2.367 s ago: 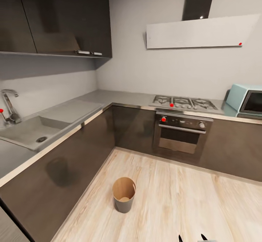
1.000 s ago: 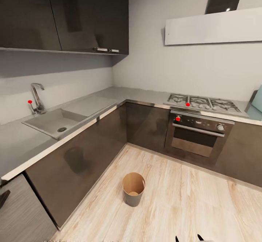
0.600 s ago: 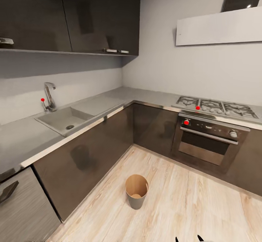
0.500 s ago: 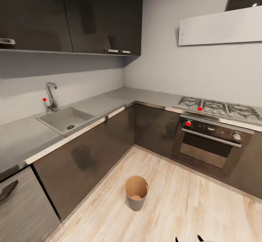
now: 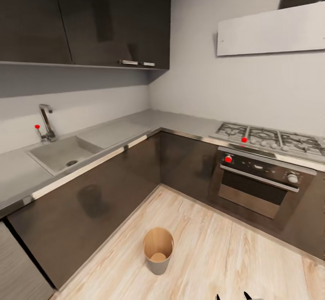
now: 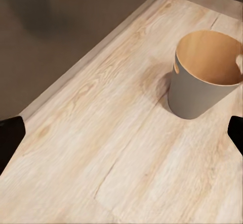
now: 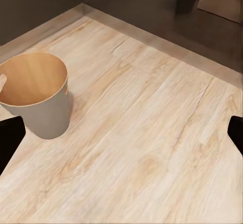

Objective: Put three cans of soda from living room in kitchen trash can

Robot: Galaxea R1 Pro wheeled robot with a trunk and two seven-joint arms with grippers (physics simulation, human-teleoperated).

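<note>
Robot in the kitchen facing the tash can [image 5: 158, 250], both grippers empty and spread wide

Head view: the bin stands upright on the wood floor [image 5: 234, 259], near the dark cabinets [image 5: 90, 196] under the sink [image 5: 61, 153]; only its own pale bottom shows inside. Two dark tips at the lower edge are cut off. Left wrist view: left gripper [image 6: 121, 135] with fingertips far apart, nothing between; bin [image 6: 200, 90] ahead. Right wrist view: right gripper [image 7: 121, 135] equally wide, bin [image 7: 43, 102] beside. I judge this a step between deliveries; next comes fetching a soda can from the living room
</note>
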